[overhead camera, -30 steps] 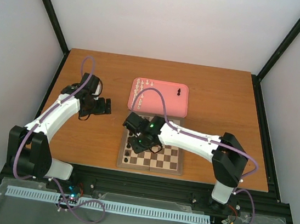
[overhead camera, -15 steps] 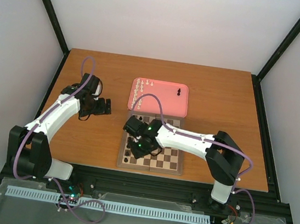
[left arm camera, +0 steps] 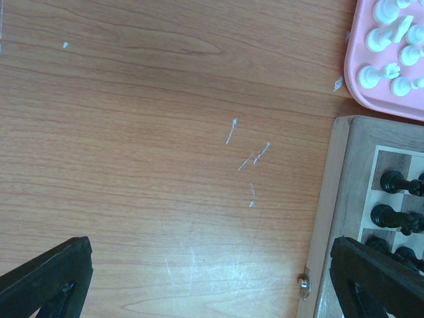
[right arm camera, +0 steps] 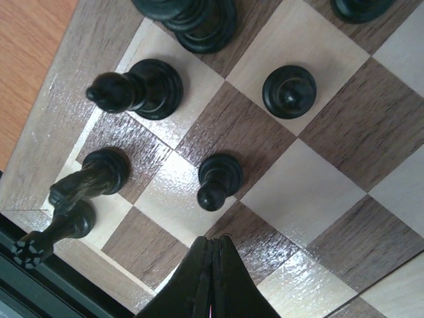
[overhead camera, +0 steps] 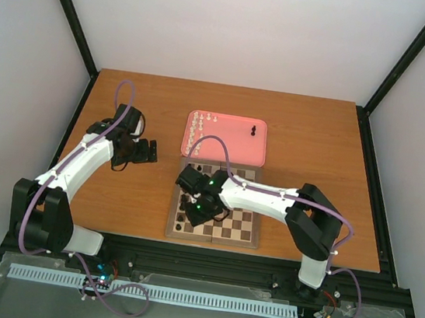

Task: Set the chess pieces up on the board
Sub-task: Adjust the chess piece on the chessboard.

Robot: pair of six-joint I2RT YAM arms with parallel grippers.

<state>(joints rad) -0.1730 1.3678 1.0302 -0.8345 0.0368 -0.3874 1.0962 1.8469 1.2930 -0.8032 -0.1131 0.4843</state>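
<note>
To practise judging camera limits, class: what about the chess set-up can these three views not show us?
1. Top view: the right arm covers the board's left squares; the white pieces on the pink tray are too small to name.
2. Left wrist view: the right edge cuts off board and tray, so no full count.
3. Right wrist view: the top edge crops some black pieces.

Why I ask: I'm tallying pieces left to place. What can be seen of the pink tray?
The pink tray is a shallow rectangle with rounded corners and a raised rim, plastic by its look. It lies flat on the wooden table, just beyond the far edge of the board; whether they touch is unclear. Its left side and far-left corner hold cream-white pieces; two black pieces stand together far right. The right arm's purple cable arches over it.
</note>
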